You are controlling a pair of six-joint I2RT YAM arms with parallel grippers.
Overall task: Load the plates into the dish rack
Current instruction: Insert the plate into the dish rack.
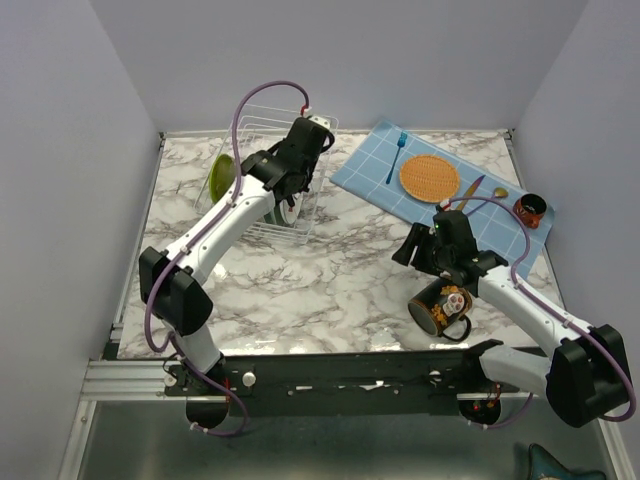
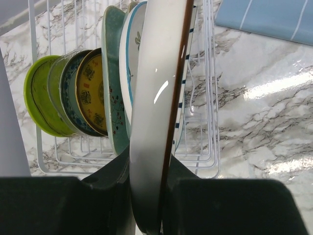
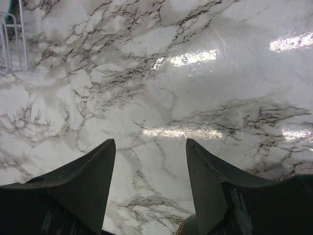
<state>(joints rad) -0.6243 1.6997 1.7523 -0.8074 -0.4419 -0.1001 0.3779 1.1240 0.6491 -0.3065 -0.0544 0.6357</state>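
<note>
1. My left gripper (image 2: 149, 169) is pinching a brownish plate (image 2: 156, 107) by its edge. The plate has a glossy white face and a dark brown rim, and it stands on edge between my two dark fingers (image 2: 220, 205).
2. I hold this plate over the dish rack (image 2: 212, 122), at the right end of the row of plates as my wrist camera sees it. I cannot tell if its far edge touches the wires, because the picture cuts it off.
3. At least six plates stand on edge in the rack. From the left they are a lime-green plate (image 2: 39, 98), a teal-patterned plate (image 2: 72, 93), a yellow plate (image 2: 94, 93), a mint-green plate (image 2: 111, 73), a white plate (image 2: 133, 73) with a teal line near its rim and a plate with a black-dashed rim. The white plate is just beside the one I hold.
4. In the top view the rack stands on the far left part of the marble table (image 1: 330, 280).
5. My right gripper (image 3: 150, 147) is spread wide and holds nothing. It hovers above bare marble on the right side of the table.
6. A black decorated mug (image 1: 440, 306) seems to lie on its side near my right gripper, toward the near edge.
7. A blue mat (image 1: 365, 175) lies at the far right. An orange woven mat (image 1: 429, 177) and a blue fork (image 1: 396, 158) rest on it.
</note>
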